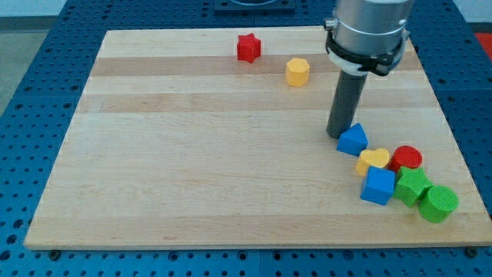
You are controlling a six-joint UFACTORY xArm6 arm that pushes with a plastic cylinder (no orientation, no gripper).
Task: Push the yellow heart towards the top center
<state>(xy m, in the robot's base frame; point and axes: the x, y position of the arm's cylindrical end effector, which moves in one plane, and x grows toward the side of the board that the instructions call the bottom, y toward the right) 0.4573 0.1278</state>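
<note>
I carry no gripper, so nothing is held; my tip (340, 136) seems to touch the blue triangular block (353, 140). The yellow heart block (373, 160) lies nearer and right, beyond it, on the wooden table (192, 154).

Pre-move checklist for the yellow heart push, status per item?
1. Yellow heart visible: ok.
2. My tip touching the heart: not ok; it sits at the blue triangular block, toward the view's top-left of the heart.
3. Tip on the heart's far side from top center: not ok.
4. Heart free of neighbours: not ok; blue cube and red cylinder crowd it.
5. Path toward top center: cannot tell; the blue triangular block and yellow hexagon lie near it.
</note>
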